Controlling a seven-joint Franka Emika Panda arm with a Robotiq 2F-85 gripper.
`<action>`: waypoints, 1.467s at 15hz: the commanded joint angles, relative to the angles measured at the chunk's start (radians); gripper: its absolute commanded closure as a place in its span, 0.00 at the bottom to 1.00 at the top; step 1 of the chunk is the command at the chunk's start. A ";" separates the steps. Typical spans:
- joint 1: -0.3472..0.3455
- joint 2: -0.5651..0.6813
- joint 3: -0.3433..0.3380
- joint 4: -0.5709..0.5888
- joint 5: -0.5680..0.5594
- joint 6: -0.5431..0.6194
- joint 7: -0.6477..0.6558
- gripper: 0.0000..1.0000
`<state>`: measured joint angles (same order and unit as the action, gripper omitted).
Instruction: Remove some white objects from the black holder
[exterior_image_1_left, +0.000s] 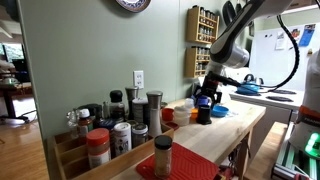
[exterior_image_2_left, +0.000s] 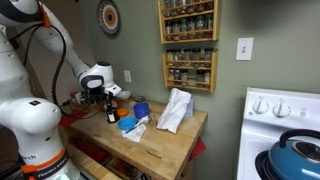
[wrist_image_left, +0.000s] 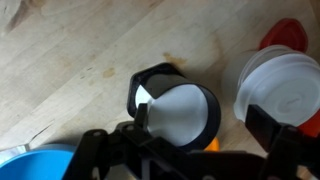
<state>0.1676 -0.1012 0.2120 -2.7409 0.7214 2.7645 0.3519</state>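
Note:
The black holder (wrist_image_left: 205, 120) is a small black cup on the wooden counter, filled with white objects (wrist_image_left: 178, 112) that show as a smooth, round surface. In the wrist view my gripper (wrist_image_left: 200, 128) is open right above it, with one dark finger at the holder's left rim and the other well off to its right. In both exterior views the gripper (exterior_image_1_left: 205, 97) (exterior_image_2_left: 108, 98) hangs just over the holder (exterior_image_1_left: 204, 116) (exterior_image_2_left: 109, 116). Nothing is held between the fingers.
A white-lidded container stands close to the right of the holder. A blue bowl (wrist_image_left: 30, 165) (exterior_image_1_left: 221, 112) (exterior_image_2_left: 141, 108) is nearby. Spice jars and a metal shaker (exterior_image_1_left: 154, 108) crowd one counter end. A white cloth (exterior_image_2_left: 175, 110) lies further along.

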 joint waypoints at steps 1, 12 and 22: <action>0.014 -0.029 -0.011 -0.017 0.007 0.006 -0.007 0.00; 0.022 -0.069 -0.033 -0.016 0.063 -0.026 -0.050 0.00; 0.028 -0.089 -0.048 -0.014 0.197 -0.063 -0.163 0.00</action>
<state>0.1771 -0.1623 0.1846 -2.7411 0.8603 2.7370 0.2393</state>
